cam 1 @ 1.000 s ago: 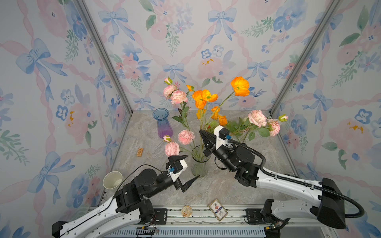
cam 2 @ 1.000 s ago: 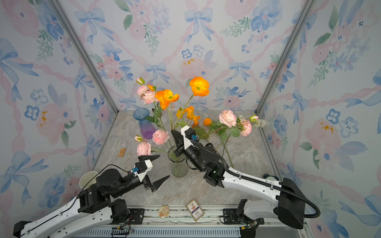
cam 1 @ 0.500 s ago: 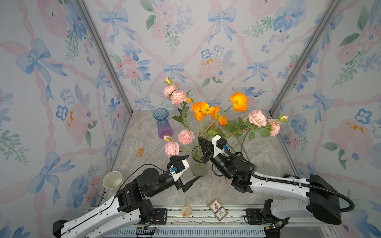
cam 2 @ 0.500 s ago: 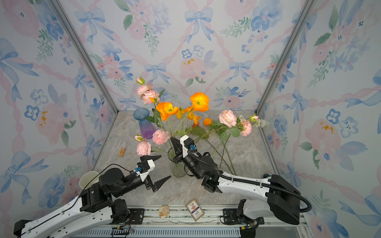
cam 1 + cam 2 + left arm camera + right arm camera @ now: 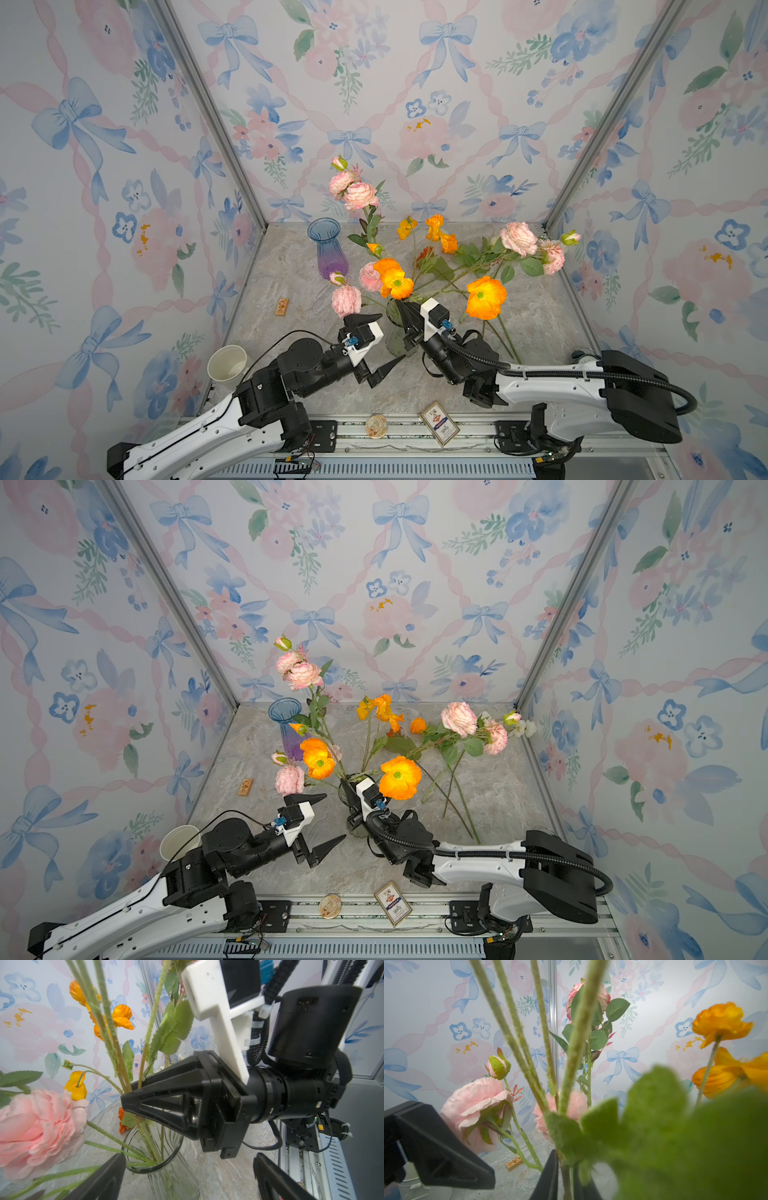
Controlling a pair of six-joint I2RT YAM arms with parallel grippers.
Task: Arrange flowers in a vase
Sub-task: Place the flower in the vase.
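A clear glass vase (image 5: pixel 395 347) stands on the desk (image 5: pixel 291 332) and holds most of the flowers (image 5: pixel 436 266). Orange poppies (image 5: pixel 395 282) and pink blooms (image 5: pixel 346 300) fan out above its mouth.

The right gripper (image 5: pixel 401 308) sits right at the vase's rim. Its jaws are narrow, with a poppy stem (image 5: pixel 576 1043) running down between the fingers (image 5: pixel 549 1176); whether they press on it I cannot tell.

The left gripper (image 5: pixel 393 336) hangs just beside the vase on the opposite flank, jaws wide, holding nothing.

More pink-bloomed stems (image 5: pixel 519 241) lie flat on the desk beyond the vase, on the right arm's side. A blue vase (image 5: pixel 326 249) stands well behind it, toward the back wall.
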